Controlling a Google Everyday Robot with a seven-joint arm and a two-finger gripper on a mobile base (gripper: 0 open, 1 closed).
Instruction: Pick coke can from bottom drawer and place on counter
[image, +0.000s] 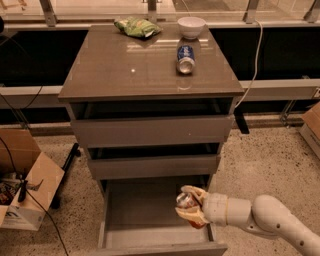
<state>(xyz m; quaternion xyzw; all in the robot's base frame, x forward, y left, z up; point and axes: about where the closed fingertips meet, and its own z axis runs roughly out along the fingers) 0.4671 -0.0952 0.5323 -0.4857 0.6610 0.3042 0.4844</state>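
Observation:
The coke can (186, 201) is red with a silver end and sits between the fingers of my gripper (190, 207), held tilted above the right side of the open bottom drawer (140, 210). My white arm comes in from the lower right. The gripper is shut on the can and has it clear of the drawer's grey floor. The counter (130, 70) is the glossy top of the cabinet, well above the gripper.
On the counter lie a blue-and-white soda can (185, 58) on its side, a white bowl (191, 26) and a green chip bag (136, 27). The two upper drawers (150, 131) stand slightly open. A cardboard box (25, 187) sits on the floor at left.

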